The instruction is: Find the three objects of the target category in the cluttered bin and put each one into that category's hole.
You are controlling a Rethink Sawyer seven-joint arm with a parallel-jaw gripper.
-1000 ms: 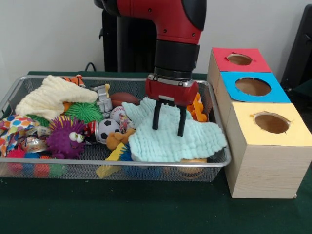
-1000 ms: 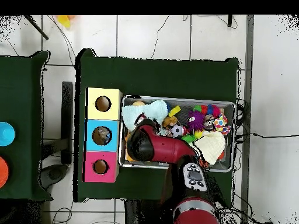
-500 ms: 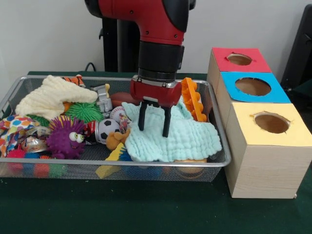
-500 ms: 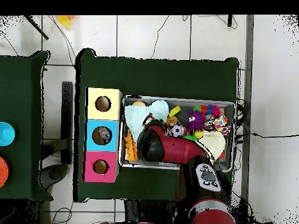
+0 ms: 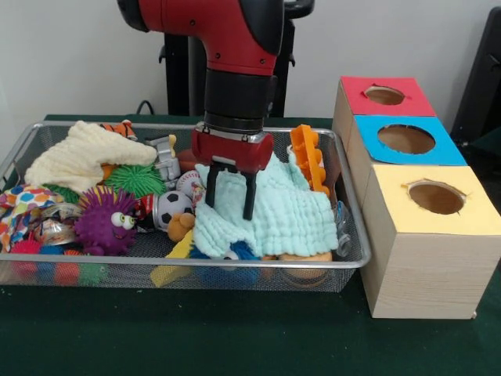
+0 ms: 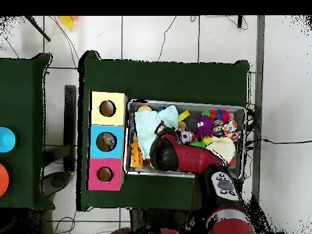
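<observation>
Green felt table point(image 5: 235, 337) holds wire-mesh bin point(image 5: 258, 270) with waffle-textured cloth point(image 5: 274, 215).

- Bin point(image 5: 23, 153): thin metal wire mesh.
- Mint cloth point(image 5: 290, 215): soft, ribbed, matt.
- Boxes point(image 5: 427, 270): pale wood grain sides.
- Worktop point(image 5: 235, 337): matt green fabric.
- Arm point(image 5: 227, 31): glossy red plastic.

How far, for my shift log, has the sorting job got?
Done: something already lies in the blue box; the holes of the red box and yellow box look empty from the front. In hand: the open end effector stands on the mint cloth, gripping nothing. Left: seemingly the other two objects; the bin is full.
</observation>
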